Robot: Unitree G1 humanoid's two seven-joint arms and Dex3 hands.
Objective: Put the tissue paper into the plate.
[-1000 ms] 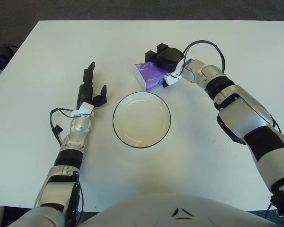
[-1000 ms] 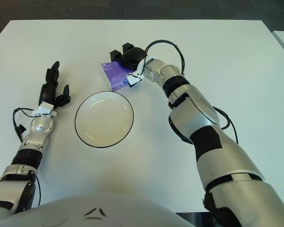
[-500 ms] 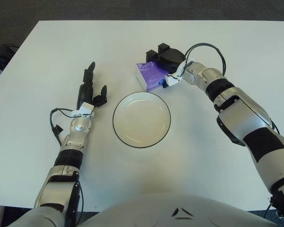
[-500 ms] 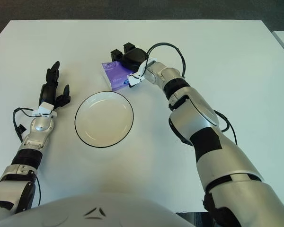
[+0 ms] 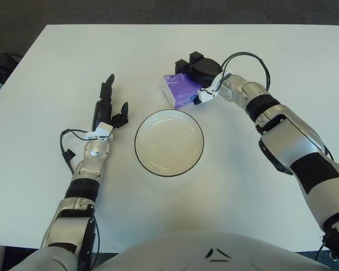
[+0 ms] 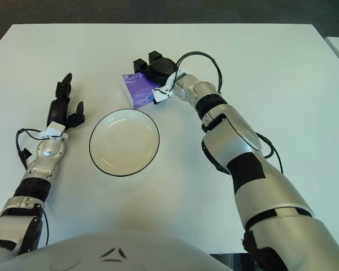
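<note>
1. Smooth white rectangular table [image 5: 260, 226]: matte top bearing every item below; dark floor shows beyond its far edge.
2. Round, shallow white plate with a thin black rim [image 5: 169, 143]: glossy, holding nothing, lying near the table's centre.
3. Small purple rectangular tissue paper pack [image 5: 178, 90]: soft-looking wrapper with pale print, lying flat on the table just beyond the plate's far-right rim, outside the plate.
4. Right hand [image 5: 199, 69]: black three-finger hand on a silver jointed arm, set over the pack's far-right end, fingers curled down on the pack; a black cable loops above the wrist.
5. Left hand [image 5: 106, 104]: black fingers spread and extended, holding nothing, left of the plate and apart from it.
</note>
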